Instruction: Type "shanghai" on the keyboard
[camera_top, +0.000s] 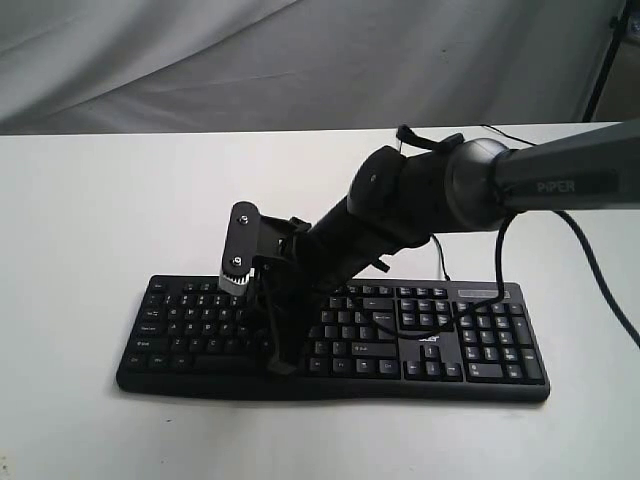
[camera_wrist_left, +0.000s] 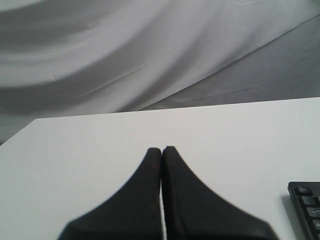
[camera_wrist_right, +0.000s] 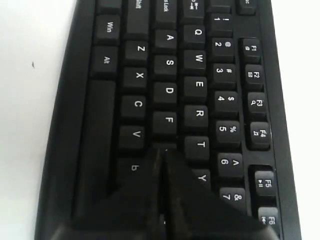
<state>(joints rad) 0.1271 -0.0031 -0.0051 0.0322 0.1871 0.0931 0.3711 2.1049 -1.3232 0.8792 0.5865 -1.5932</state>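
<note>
Broadly, the flat white worktop (camera_top: 90, 200) carries the wide black plastic keyboard (camera_top: 370, 350) with white key legends close to its front edge, about midway between the left and right edges. Its long axis runs parallel to that front edge, with the number pad (camera_top: 495, 345) at the end toward the right edge. The black-and-grey jointed right arm (camera_top: 440, 190) reaches in from the right edge, crosses above the number pad end and slopes down to the letter block, so it is plainly the nearer arm. Its slim black right gripper (camera_wrist_right: 162, 152) has its two fingers pressed together into a single point, clamped on nothing. That point is down at the home row, just beyond the small square F key (camera_wrist_right: 168, 120) and near the T key (camera_wrist_right: 200, 145). The G key would lie under it, though the tip hides the legend and I cannot tell whether the key is pressed. If G is the letter in hand, H would be the neighbouring key along the long axis toward the right edge, a short sideways shift. The black left gripper (camera_wrist_left: 161, 150), fingers likewise closed together and empty, hangs above bare worktop off the keyboard's left end, with only a corner of the keys showing in its view. Open worktop surrounds the keyboard, broadest toward the back edge.
</note>
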